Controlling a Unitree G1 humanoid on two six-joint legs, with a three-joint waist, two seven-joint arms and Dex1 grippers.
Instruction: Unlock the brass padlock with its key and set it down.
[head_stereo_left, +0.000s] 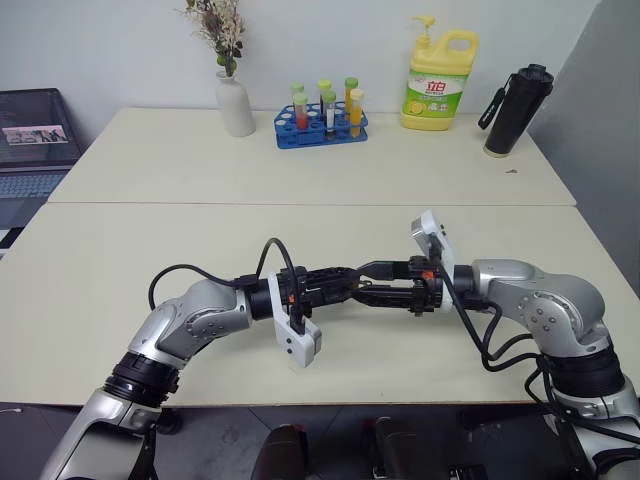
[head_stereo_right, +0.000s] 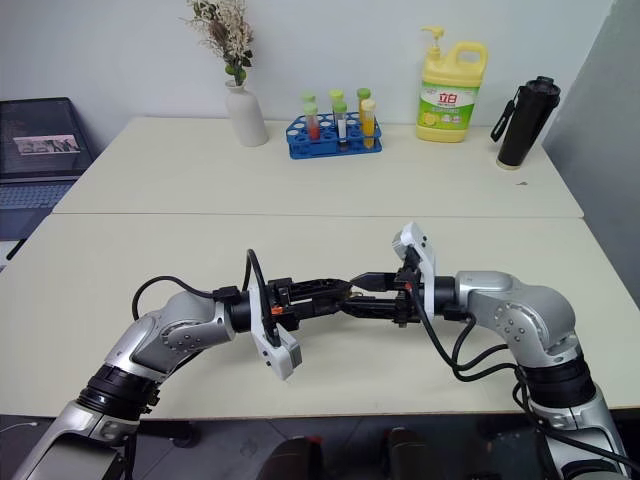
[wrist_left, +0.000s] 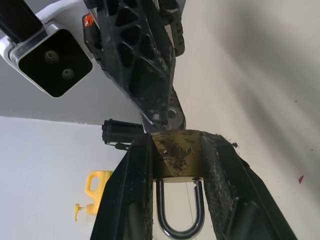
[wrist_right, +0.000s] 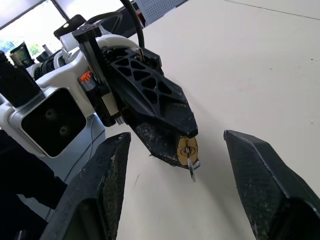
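Left hand (wrist_right: 182, 150) pinching small brass padlock (wrist_left: 176, 155), silver key (wrist_right: 191, 162) protruding toward spread right hand (wrist_right: 195, 185).

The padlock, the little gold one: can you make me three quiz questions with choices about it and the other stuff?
1. Where is the brass padlock?
A. lying on the table by the vase
B. pinched in the left tool
C. standing in the blue tube rack

2. What colour is the soap bottle at the back of the table?
A. yellow
B. red
C. purple

3. How is the right tool?
A. shut on the key
B. shut on the soap bottle
C. open, with its fingers wide apart

Answers:
1 B: the left wrist view shows the padlock squeezed between two black fingers.
2 A: its body is yellow with a green label.
3 C: its fingers stand far apart on either side of the key, which sticks out of the padlock.
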